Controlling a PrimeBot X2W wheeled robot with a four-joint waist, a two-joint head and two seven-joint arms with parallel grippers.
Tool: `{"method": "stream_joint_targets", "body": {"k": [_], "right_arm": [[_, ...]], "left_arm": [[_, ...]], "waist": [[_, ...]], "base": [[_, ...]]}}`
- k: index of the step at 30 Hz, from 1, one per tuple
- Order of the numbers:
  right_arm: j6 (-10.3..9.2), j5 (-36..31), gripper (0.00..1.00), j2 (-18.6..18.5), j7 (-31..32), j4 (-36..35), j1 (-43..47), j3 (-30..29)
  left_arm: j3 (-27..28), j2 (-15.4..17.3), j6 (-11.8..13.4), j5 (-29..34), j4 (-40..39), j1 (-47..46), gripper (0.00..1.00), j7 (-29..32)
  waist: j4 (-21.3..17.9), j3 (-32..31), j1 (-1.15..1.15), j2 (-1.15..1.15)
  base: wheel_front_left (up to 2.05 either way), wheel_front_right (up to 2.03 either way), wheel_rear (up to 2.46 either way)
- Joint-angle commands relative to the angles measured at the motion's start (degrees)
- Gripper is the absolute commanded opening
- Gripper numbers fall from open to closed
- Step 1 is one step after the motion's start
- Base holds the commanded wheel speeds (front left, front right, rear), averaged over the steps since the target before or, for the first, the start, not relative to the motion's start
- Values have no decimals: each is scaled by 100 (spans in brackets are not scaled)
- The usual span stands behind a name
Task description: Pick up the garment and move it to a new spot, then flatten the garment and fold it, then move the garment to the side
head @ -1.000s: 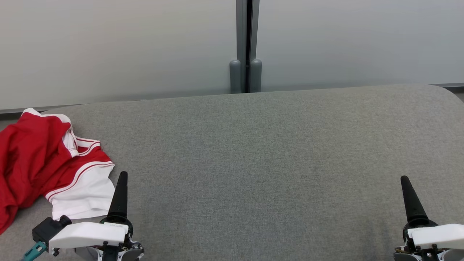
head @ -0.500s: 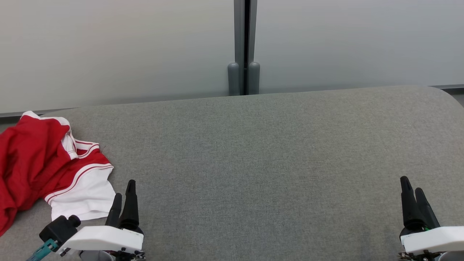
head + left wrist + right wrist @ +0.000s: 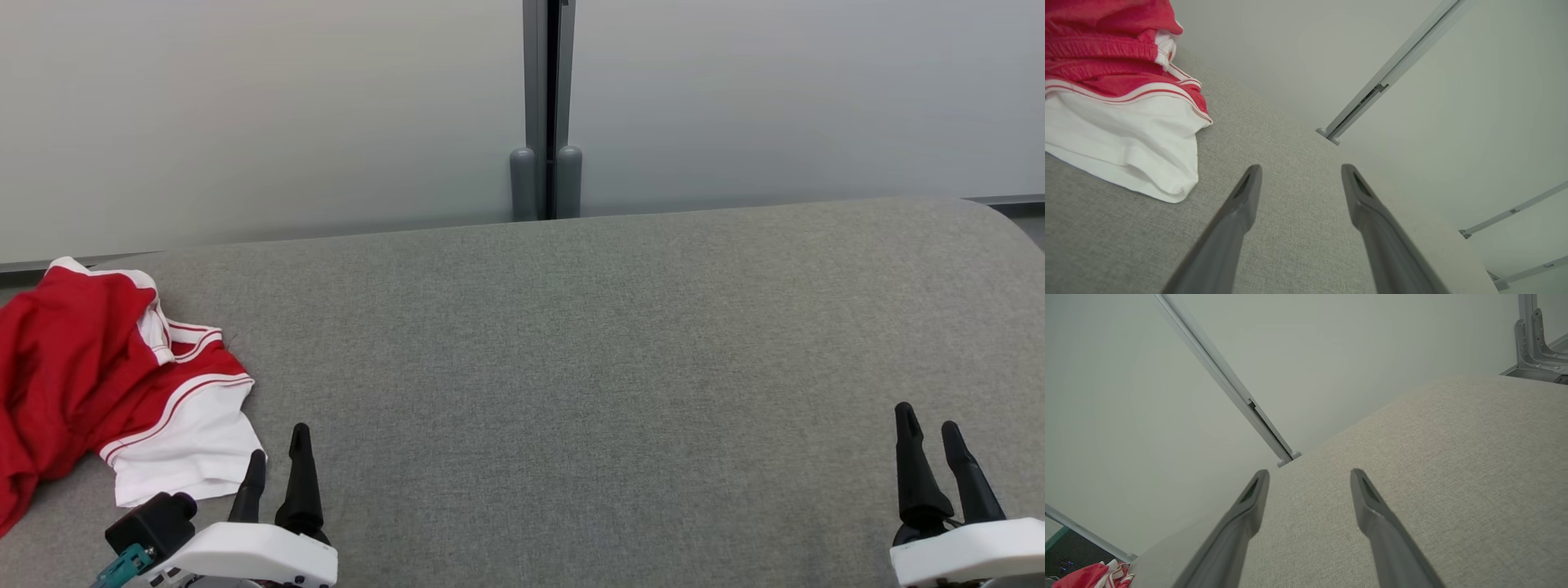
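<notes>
The garment (image 3: 98,384) is red with white panels and red-white trim, lying crumpled at the far left of the grey fabric table (image 3: 571,367). Its white hem lies closest to my left gripper (image 3: 277,445), which stands open just to the right of it with nothing between its fingers. Up close in the left wrist view, the garment (image 3: 1114,94) sits to the upper left of the left gripper (image 3: 1299,171). My right gripper (image 3: 927,420) is open and empty at the lower right. From the right wrist, the garment (image 3: 1094,575) appears as a small red patch beyond the open right gripper (image 3: 1309,475).
Pale frosted panels with a grey vertical post (image 3: 545,106) stand behind the table's far edge. The table's right corner is rounded (image 3: 1004,216). A metal bracket (image 3: 1535,339) stands beyond that end.
Both wrists have rolled, so each gripper now shows two spread fingers instead of one edge-on. The head camera has tilted slightly. The garment has not moved.
</notes>
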Motion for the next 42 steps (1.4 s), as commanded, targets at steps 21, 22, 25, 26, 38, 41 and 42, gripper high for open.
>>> {"method": "stream_joint_targets", "body": {"k": [21, 22, 25, 26, 38, 41, 42], "right_arm": [[11, -1497, 100, -179, -379, -95, 218, 153], [11, -1555, 100, -183, -395, -90, 226, 159], [11, -1721, 100, -186, -439, -84, 253, 176], [11, -1779, 100, -185, -448, -82, 261, 179], [11, -2336, 100, -186, -602, -94, 343, 199], [12, -2466, 100, -182, -642, -98, 366, 185], [12, -2513, 100, -187, -656, -101, 368, 187]], "left_arm": [[14, 51, 245, 1566, 39, 186, 100, -372], [11, 52, 254, 1623, 43, 199, 100, -385], [-19, 53, 274, 1795, 51, 226, 100, -423], [-22, 54, 279, 1854, 55, 240, 100, -441], [-102, 59, 436, 2427, 17, 344, 100, -591], [-108, 60, 467, 2557, -6, 388, 100, -630], [-110, 61, 477, 2600, -7, 397, 100, -639]], "waist": [[-63, -112, 0, 0], [-63, -119, 0, 0], [-60, -133, 0, 0], [-58, -136, 0, 0], [-55, -151, 0, 0], [-73, -152, 0, 0], [-81, -149, 0, 0]], "base": [[0, 0, 0], [0, 0, 0], [0, 0, 0], [0, 0, 0], [0, 0, 0], [0, 0, 0], [0, 0, 0]]}}
